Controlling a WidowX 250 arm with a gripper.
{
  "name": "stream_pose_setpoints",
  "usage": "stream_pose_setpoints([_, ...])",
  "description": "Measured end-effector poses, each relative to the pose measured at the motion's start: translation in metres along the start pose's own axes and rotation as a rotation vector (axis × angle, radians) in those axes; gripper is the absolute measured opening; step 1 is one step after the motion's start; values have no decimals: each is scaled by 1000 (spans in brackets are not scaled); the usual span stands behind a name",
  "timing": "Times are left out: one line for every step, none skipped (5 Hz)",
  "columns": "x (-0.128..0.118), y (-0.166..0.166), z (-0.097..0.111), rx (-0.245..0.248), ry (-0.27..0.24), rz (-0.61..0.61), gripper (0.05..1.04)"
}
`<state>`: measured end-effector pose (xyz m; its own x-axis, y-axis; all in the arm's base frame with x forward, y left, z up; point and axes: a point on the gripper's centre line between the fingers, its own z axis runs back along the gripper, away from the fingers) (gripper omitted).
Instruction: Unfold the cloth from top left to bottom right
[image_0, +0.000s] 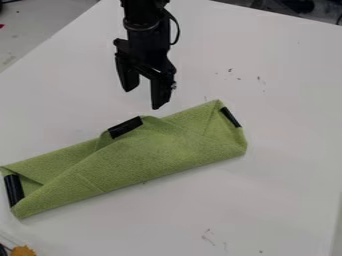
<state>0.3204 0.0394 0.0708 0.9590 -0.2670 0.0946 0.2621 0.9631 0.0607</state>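
The black gripper (143, 99) hangs above the table, just behind the cloth's upper edge, with its two fingers spread apart and nothing between them. Below it, the green cloth (150, 155) lies folded into a long band that slants from lower left to upper right. Black strips mark it at the left end (13, 190), on a raised corner at the upper middle edge (125, 127) and near the right end (231, 117). The gripper is apart from the cloth, nearest the middle strip. Overlapping folds hide part of the cloth.
The white table (267, 200) extends around the cloth, with small dark marks on its surface. An orange-yellow object (23, 251) is at the lower left corner of the view. Dark items stand beyond the table's far edge at the upper right.
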Motion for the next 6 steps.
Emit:
stream_pose_setpoints([-3,-2,-9,-12,23,1,1001])
stream_pose_setpoints([-7,1,-21,-11,3,18,1001])
stream_pose_setpoints([-14,11,-41,-23,-2,54,1001])
stream_pose_setpoints([-15,19,-49,-20,-9,61,1001])
stream_pose_setpoints([-17,20,-59,-39,-4,67,967])
stream_pose_setpoints([-18,22,-57,-32,10,50,691])
